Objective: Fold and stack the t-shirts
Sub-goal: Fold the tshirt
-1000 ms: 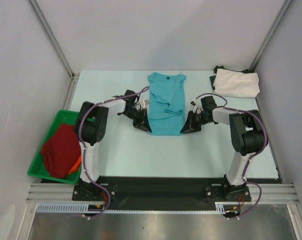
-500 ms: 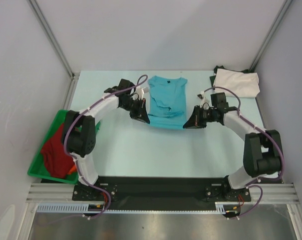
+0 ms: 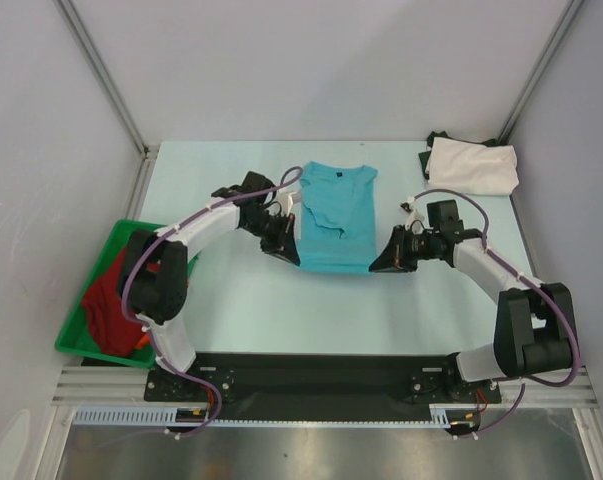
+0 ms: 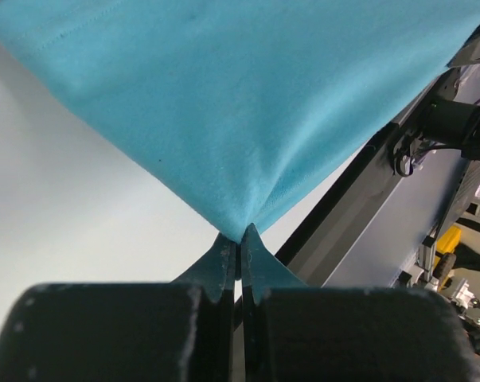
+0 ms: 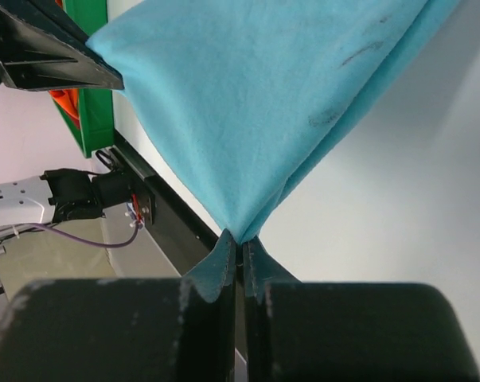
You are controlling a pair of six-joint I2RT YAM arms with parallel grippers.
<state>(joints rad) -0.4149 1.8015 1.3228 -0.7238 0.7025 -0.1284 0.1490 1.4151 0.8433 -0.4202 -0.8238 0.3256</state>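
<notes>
Matt, soft turquoise cloth t-shirt (image 3: 336,215); smooth pale table (image 3: 241,300); green plastic bin (image 3: 71,338).

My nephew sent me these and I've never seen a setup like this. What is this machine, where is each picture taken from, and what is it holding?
These are two robot arms bolted at the near edge of a pale table. The wide picture looks down from above and behind them. The two close-ups come from a small camera on each wrist, so the dark shape at the bottom of each is that arm's own claw. The left claw and the right claw are each shut on a near corner of the turquoise t-shirt, which lies mid-table. A folded cream-white shirt lies at the far right. A green bin at the left holds a dark red shirt.
</notes>
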